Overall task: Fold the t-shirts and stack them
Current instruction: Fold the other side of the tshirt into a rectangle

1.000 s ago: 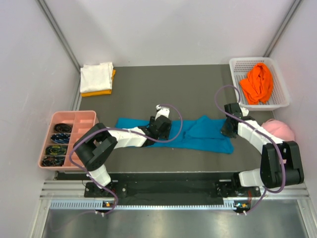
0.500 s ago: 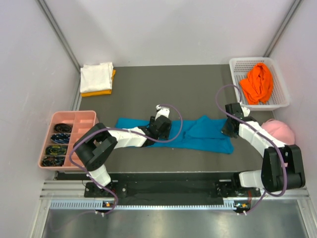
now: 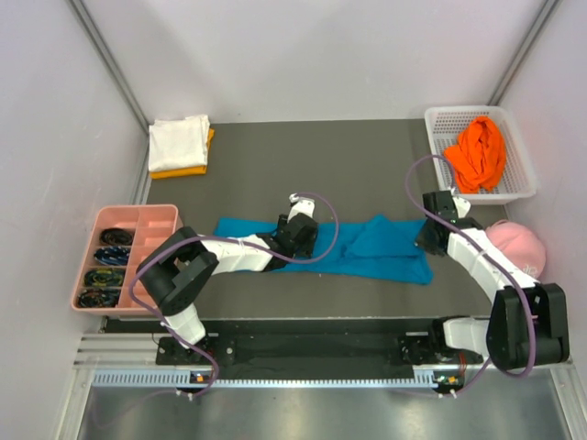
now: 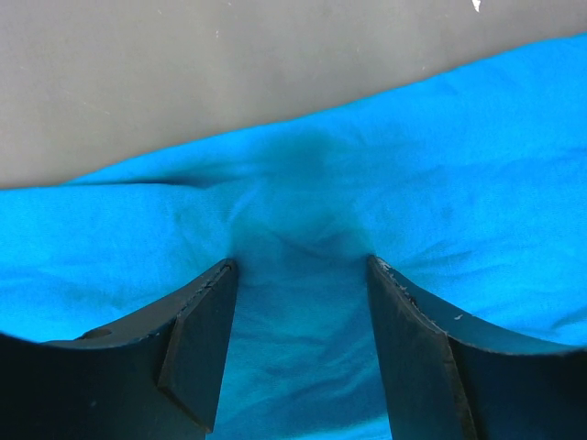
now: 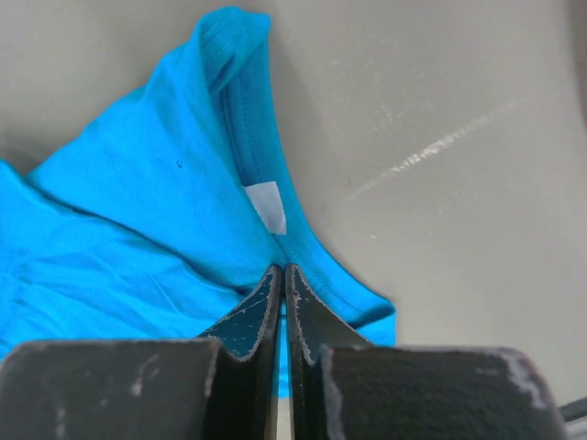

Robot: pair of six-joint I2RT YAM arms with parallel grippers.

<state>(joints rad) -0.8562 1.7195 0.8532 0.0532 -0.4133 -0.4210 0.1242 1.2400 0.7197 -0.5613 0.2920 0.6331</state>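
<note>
Teal-blue t-shirt (image 3: 371,249) lay stretched across the middle of the tabletop (image 3: 321,165). We had our left hand (image 4: 300,264) spread open, fingers planted mid-shirt like an anchor. Our right hand (image 5: 282,273) was closed, just above the collar-end edge (probably to fold it over).

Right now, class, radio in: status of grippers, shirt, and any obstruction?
Left gripper open on teal shirt. Right gripper shut just above its edge near collar. Pink cap off to the right, not touching cloth.
</note>
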